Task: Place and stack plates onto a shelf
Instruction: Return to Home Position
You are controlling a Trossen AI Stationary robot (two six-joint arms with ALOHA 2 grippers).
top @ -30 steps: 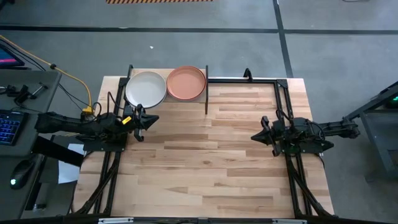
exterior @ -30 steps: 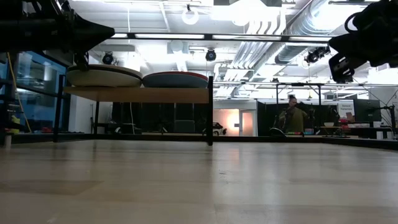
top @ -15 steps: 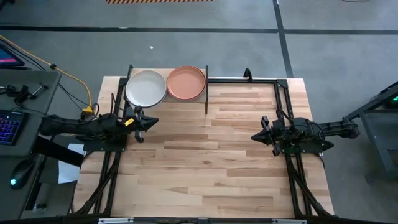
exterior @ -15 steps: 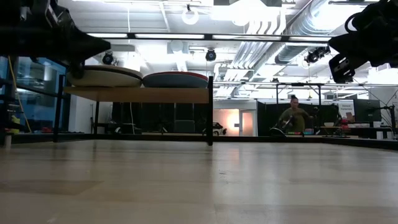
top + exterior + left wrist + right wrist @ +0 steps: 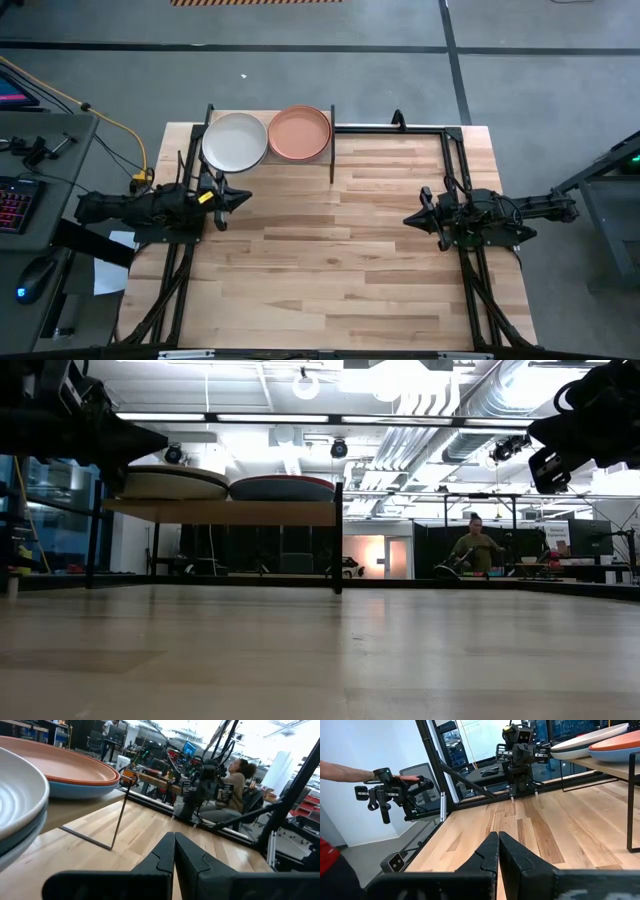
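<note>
While the left gripper (image 5: 243,197), centre left, and right gripper (image 5: 410,218), centre right, had fingers pressed together, the round matte white plate (image 5: 234,142) and salmon plate (image 5: 299,133) topped adjacent stacks on the light-wood shelf (image 5: 220,512), upper centre-left.

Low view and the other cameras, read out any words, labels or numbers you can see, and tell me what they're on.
No text can be read in any view.
White sign in the room behind, low view: lettering too small to read.
Keyboard, high view: keys too small to read.
Plates and shelf: no markings visible.
</note>
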